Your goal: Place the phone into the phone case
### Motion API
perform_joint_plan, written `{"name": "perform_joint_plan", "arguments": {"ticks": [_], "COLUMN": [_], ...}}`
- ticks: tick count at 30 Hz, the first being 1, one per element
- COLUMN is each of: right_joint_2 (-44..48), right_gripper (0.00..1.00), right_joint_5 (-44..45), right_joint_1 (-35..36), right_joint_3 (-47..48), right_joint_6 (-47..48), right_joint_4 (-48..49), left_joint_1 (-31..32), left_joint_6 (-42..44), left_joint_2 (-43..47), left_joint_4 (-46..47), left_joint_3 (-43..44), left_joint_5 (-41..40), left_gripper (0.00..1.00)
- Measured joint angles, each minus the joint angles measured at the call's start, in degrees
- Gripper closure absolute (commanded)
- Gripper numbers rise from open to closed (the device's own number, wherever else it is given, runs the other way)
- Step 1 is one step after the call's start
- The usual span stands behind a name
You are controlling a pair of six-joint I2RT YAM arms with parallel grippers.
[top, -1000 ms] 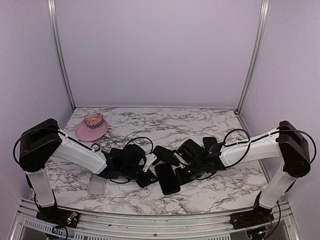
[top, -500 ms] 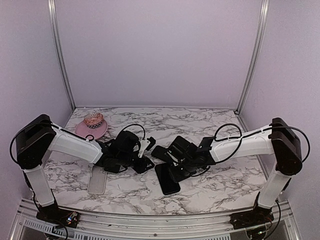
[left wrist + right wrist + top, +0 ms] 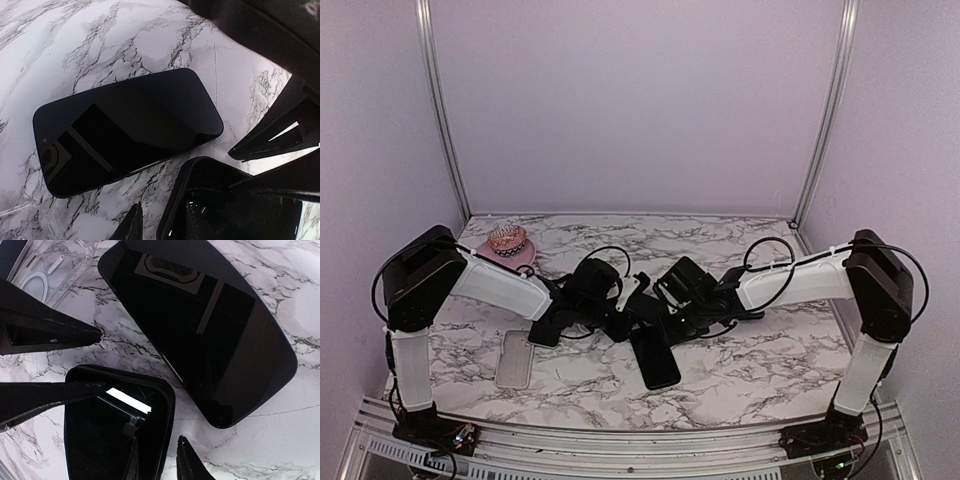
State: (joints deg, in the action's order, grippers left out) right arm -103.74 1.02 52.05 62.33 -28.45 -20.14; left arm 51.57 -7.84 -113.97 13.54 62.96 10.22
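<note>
Top view: both arms are still close to the phone (image 3: 655,358), which stays flat in the black case, with the clear case (image 3: 513,358) well apart to its left

Left wrist: left gripper (image 3: 152,225) partly open, empty

Right wrist: right gripper (image 3: 172,455) has just parted and holds nothing; phone already in the black case

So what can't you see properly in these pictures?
- Wrist views: left claw and right claw are cut off by the bottom edge, so any grip is unclear.
- Left wrist view: black case runs off the bottom edge.
- Right wrist view: clear case is cut by the top-left corner.
- Top view: pink thing too small to identify.
</note>
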Motion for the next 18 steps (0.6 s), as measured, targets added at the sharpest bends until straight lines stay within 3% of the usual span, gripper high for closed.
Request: {"name": "perform_joint_plan", "arguments": {"ticks": [7, 9, 10, 11, 18], "right_joint_2": [2.32, 2.97, 3.28, 3.56, 4.46], "right_gripper": [0.37, 0.23, 0.07, 0.02, 0.01], "right_joint_5": [0.96, 2.10, 2.67, 3.15, 4.28], "right_joint_1": [1.77, 2.82, 3.43, 4.02, 8.28], "right_joint_3": [-1.90, -1.90, -1.88, -1.86, -1.14], "right_joint_6": [-1.01, -1.66, -1.86, -2.40, -6.01], "right_joint_4": [-2.86, -4.87, -5.90, -6.95, -12.33], "left_joint_1": [0.24, 0.20, 0.17, 0.17, 0.26], "left_joint_6": [-1.03, -1.46, -1.88, -2.14, -2.16], "left_joint_2": [0.35, 1.40, 2.16, 2.71, 7.93], "left_joint_4": [1.16, 1.38, 1.27, 1.05, -2.95], "left_joint_3": [-1.70, -3.08, -3.98, -4.44, -3.89], "left_joint_5": [3.26, 3.17, 3.02, 2.80, -1.92], "left_gripper": [0.75, 0.75, 0.75, 0.73, 0.55]}}
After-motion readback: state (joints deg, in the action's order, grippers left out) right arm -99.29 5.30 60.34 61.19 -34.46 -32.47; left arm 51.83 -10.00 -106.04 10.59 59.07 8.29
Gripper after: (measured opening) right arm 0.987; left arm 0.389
